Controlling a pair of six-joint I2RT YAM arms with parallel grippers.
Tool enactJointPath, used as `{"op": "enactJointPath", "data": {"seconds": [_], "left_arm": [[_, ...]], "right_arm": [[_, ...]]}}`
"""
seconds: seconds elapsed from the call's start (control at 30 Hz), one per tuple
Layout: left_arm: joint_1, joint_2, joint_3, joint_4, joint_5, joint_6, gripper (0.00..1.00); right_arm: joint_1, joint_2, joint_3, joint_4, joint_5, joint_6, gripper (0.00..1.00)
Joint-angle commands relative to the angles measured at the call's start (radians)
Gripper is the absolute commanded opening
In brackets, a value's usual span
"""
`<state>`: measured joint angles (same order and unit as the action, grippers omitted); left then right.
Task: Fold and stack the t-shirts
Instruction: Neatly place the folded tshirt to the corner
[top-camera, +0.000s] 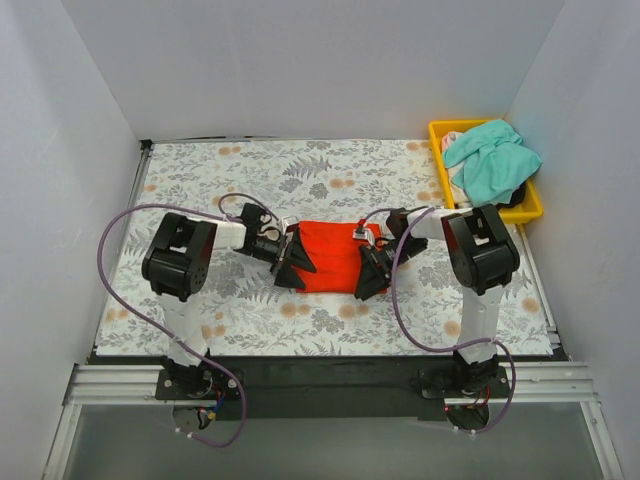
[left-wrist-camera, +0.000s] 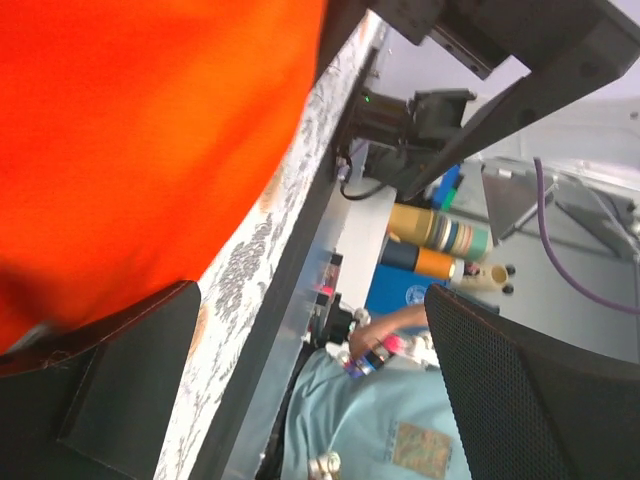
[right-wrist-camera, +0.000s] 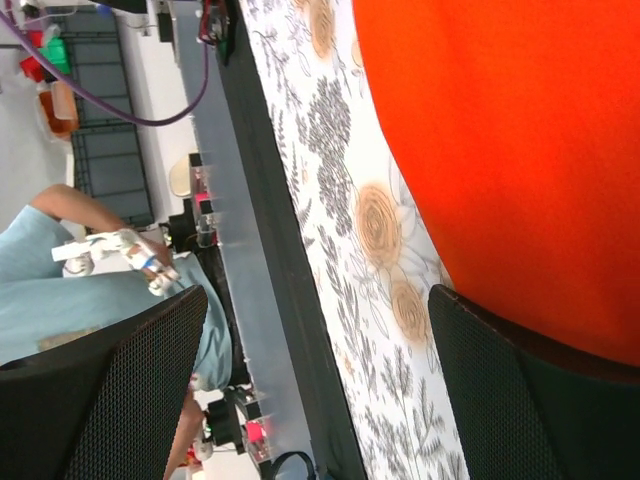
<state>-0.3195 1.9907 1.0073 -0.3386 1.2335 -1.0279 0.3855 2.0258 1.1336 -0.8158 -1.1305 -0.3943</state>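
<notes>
The orange-red t-shirt (top-camera: 328, 256) lies folded into a compact rectangle on the floral table cover at the middle. My left gripper (top-camera: 292, 263) is at its left edge and my right gripper (top-camera: 372, 270) at its right edge, both low and tilted on their sides. In the left wrist view the shirt (left-wrist-camera: 150, 130) fills the upper left; the gripper (left-wrist-camera: 320, 400) is open with nothing between its jaws. In the right wrist view the shirt (right-wrist-camera: 520, 140) fills the upper right; that gripper (right-wrist-camera: 320, 390) is open and empty too. The teal-green t-shirt (top-camera: 492, 160) lies crumpled in the bin.
A yellow plastic bin (top-camera: 531, 212) stands at the back right corner, with other cloth under the teal shirt. White walls close in the table on three sides. A person in a light blue shirt (left-wrist-camera: 400, 420) is beyond the table's near edge.
</notes>
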Motion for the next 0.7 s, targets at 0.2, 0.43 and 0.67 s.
{"op": "enactJointPath", "data": {"seconds": [0.2, 0.43, 0.67], "left_arm": [[0.048, -0.332, 0.034, -0.129, -0.388, 0.077, 0.96], [-0.353, -0.457, 0.175, -0.166, -1.063, 0.062, 0.97], [-0.584, -0.189, 0.352, -0.263, -1.567, 0.043, 0.97]], "right_arm": [[-0.117, -0.275, 0.158, -0.220, 0.142, -0.199, 0.98], [-0.322, -0.328, 0.310, -0.218, 0.236, -0.134, 0.98], [-0.438, -0.354, 0.309, -0.221, 0.267, -0.104, 0.98]]}}
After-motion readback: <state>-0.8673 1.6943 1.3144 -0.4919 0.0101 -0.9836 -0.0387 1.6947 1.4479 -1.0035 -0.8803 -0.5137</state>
